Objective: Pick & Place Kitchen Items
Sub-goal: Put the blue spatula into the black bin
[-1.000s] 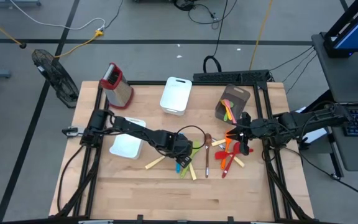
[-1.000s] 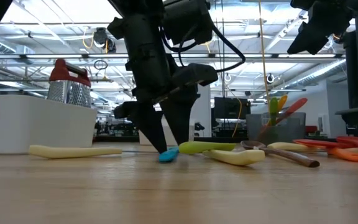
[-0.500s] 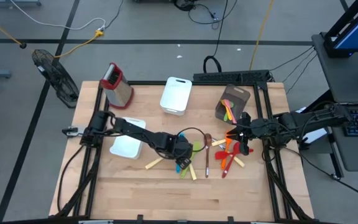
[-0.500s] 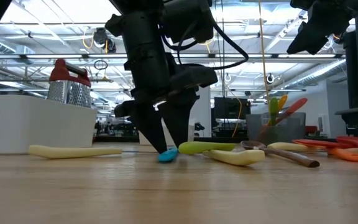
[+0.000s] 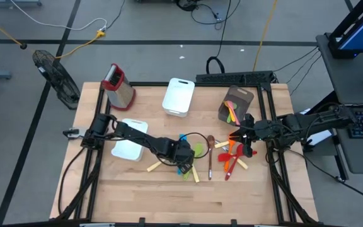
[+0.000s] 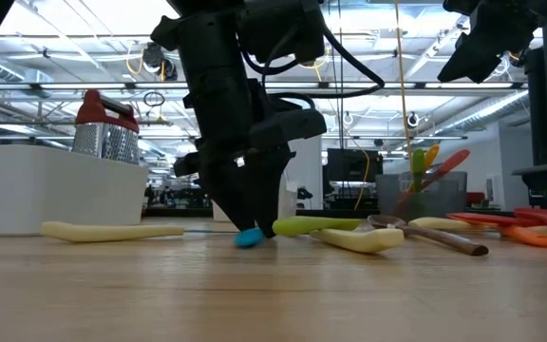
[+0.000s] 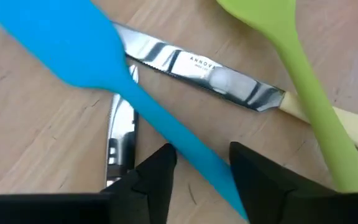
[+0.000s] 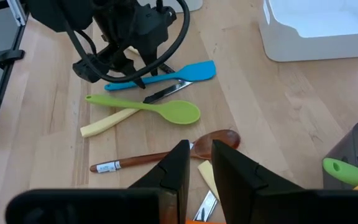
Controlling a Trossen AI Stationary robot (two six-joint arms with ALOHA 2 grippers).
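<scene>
A blue spatula (image 7: 67,43) lies flat on the wooden table near its middle (image 5: 184,169), across a cream-handled knife (image 7: 197,68) and beside a green spoon (image 7: 303,93). My left gripper (image 7: 197,158) points down at it (image 6: 254,228), open, with one finger on each side of the spatula's handle. A brown wooden spoon (image 5: 210,154) and red and orange utensils (image 5: 235,157) lie to the right. My right gripper (image 8: 201,162) hangs above the table's right side (image 5: 249,146), holding nothing, with only a narrow gap between its fingers. My left gripper comes from above, pointing steeply down, its fingers across the blue spatula's handle (image 7: 191,155) about midway along. One fingertip (image 7: 166,158) lies against the handle's side; the other (image 7: 244,162) stands a little off it. The spatula rests flat on the knife and the table.
Two white trays (image 5: 179,96) (image 5: 130,142) stand at the back and at the left. A metal grater with a red top (image 5: 118,85) stands at the far left corner. A dark holder (image 5: 235,104) with utensils is at the back right, and a cream utensil (image 5: 156,165) lies left of the spatula.
My left gripper has sunk a little toward the table and rolled slightly. Its fingers have drawn closer together about the blue spatula's handle. The spatula's near end has slid slightly along the table.
</scene>
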